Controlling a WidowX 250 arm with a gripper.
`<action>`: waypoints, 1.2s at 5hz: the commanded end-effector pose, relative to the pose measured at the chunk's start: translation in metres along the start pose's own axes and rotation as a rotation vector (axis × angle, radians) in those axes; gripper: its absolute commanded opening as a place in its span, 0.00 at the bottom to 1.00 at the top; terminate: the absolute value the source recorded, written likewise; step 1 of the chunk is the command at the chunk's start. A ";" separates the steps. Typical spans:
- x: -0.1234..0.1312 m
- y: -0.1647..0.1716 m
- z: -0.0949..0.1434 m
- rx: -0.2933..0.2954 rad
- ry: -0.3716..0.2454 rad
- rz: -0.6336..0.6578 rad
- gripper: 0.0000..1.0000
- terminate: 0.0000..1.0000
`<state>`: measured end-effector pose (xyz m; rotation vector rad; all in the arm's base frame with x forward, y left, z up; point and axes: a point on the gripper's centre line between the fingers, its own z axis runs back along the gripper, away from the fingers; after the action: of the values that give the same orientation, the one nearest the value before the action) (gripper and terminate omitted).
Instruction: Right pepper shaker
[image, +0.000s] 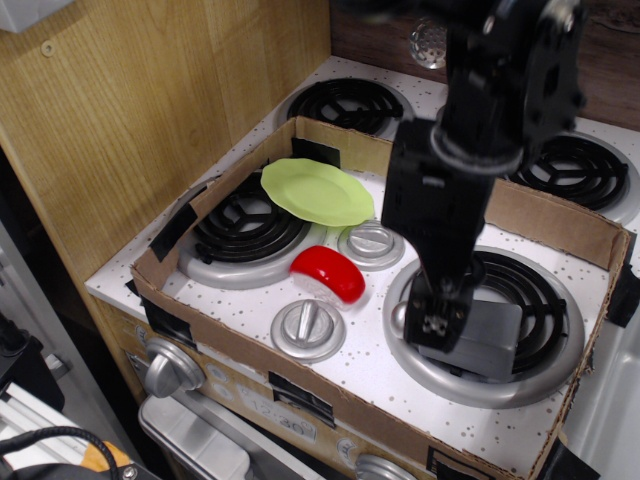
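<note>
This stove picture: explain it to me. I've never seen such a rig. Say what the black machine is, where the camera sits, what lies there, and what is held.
The black machine is a robot arm. Its gripper is the tip that grabs things. There is one view, from a camera above and in front of a toy stove with a cardboard wall around its front part. Inside lie a green plate, a red piece, two silver knobs and black coil burners. The pepper shaker, a grey block with a silver cap, lies on its side on the right burner. The gripper is low over the grey block, just right of the cap. Whether it grips anything cannot be told.
</note>
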<state>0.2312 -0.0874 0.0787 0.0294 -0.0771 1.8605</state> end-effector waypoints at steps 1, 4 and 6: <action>-0.012 -0.015 0.004 -0.079 0.050 0.006 1.00 0.00; -0.021 -0.026 -0.009 -0.075 0.081 -0.009 1.00 0.00; -0.024 -0.029 -0.024 -0.076 0.112 -0.018 1.00 0.00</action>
<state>0.2608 -0.0958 0.0470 -0.1008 -0.0606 1.8345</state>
